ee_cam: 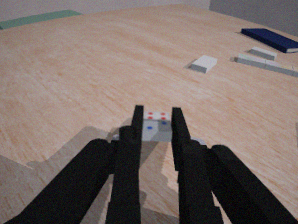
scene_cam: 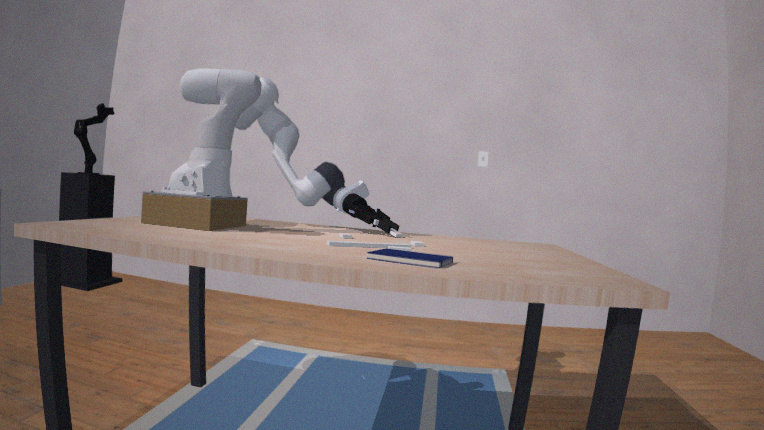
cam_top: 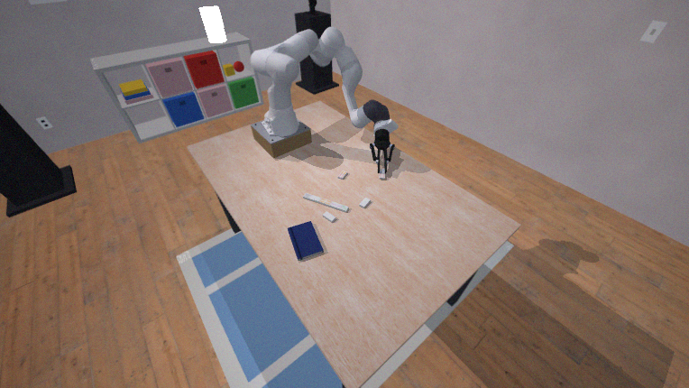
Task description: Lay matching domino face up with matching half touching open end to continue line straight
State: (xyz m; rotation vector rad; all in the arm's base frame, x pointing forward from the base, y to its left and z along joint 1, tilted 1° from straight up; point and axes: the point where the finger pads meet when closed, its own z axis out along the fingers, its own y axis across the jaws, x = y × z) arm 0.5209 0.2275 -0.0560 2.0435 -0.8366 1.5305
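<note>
The claw (cam_top: 381, 170) is gripping a domino (cam_top: 382, 175) right of centre in the upper half of the top view, its two black fingers pressing against the tile's sides. In the wrist view the held domino (ee_cam: 157, 127) is showing between the fingertips near the frame's middle, with red and blue pips facing the camera. In the exterior view the claw (scene_cam: 391, 229) is slanting down toward the table (scene_cam: 320, 267), and the tile (scene_cam: 395, 232) is sitting at the fingertips just above or on the surface; which of the two cannot be told.

The line of dominoes (cam_top: 326, 202) is lying flat near the middle of the top view, running diagonally from upper left to lower right. Three loose dominoes are lying around it: one (cam_top: 343, 175) above it and left of the claw, one (cam_top: 364, 202) just beside its right end, and one (cam_top: 329, 217) below it. A blue book (cam_top: 305, 240) is resting lower left of the line. The white arm (cam_top: 289, 72) is reaching from its wooden base block (cam_top: 270, 144) in the upper part of the view
</note>
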